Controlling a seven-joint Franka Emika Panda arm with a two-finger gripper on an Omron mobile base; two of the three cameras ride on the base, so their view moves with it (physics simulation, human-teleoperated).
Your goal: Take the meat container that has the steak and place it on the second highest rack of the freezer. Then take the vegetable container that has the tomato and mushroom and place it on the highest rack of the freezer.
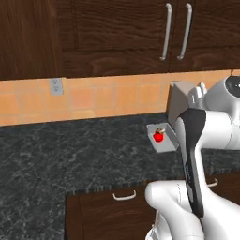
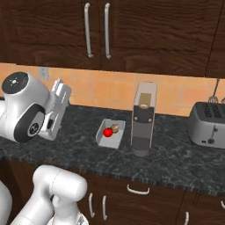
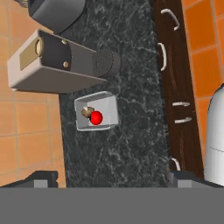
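In the left base view a wall outlet (image 1: 56,86) sits on the orange tile backsplash (image 1: 93,101) at the left, above the dark speckled counter (image 1: 70,154). Further right on that counter lies the vegetable container (image 1: 168,142), a small grey tray holding the red tomato (image 1: 158,137) with the brownish mushroom (image 1: 160,129) touching it on the wall side. The tray lies just beside the grey coffee machine (image 1: 180,101), whose lower part is hidden by the white arm. In the right base view the same tray (image 2: 115,139) lies left of the upright coffee machine (image 2: 144,118), with the tomato (image 2: 107,132) and mushroom (image 2: 115,128) inside, and a silver toaster (image 2: 210,124) stands well apart at the far right. Dark wooden cabinets (image 2: 145,30) with long handles hang above. From the hand camera, the gripper (image 3: 112,179) hovers over the counter (image 3: 131,144), clear of the tray (image 3: 110,105), its two dark fingertips (image 3: 41,179) spread wide with nothing between them; the tomato (image 3: 96,117) and mushroom (image 3: 87,112) lie in the tray.
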